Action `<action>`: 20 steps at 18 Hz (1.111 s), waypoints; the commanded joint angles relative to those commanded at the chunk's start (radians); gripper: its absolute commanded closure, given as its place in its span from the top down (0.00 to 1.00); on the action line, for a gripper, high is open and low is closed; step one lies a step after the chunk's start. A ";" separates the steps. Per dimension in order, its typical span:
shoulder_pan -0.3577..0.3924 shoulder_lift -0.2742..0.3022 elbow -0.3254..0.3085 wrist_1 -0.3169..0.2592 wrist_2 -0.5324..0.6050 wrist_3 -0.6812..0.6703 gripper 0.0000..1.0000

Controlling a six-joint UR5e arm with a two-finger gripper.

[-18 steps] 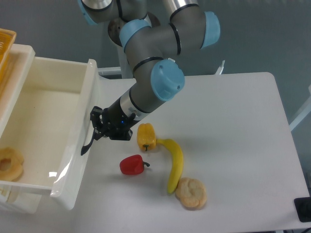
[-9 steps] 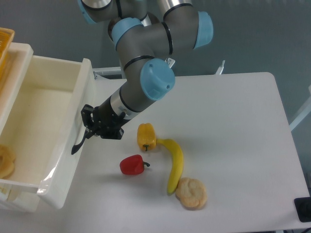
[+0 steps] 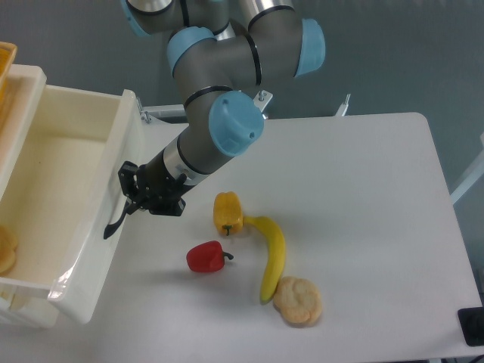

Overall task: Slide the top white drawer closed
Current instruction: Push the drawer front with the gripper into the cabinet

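Rigid, glossy top white drawer (image 3: pixel 72 189), likely sliding easily; best pushed at curved black handle (image 3: pixel 115 221). Gripper (image 3: pixel 130 198) there, jaws closed.

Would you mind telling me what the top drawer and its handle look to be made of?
The top white drawer looks like glossy cream-white plastic: smooth moulded walls with a bright highlight along the front rim. Its handle is a thin, curved black piece, probably plastic or coated metal; the view leaves that open. The gripper is at the handle.
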 joint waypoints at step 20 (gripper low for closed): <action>-0.015 -0.055 -0.012 -0.003 0.014 0.000 0.00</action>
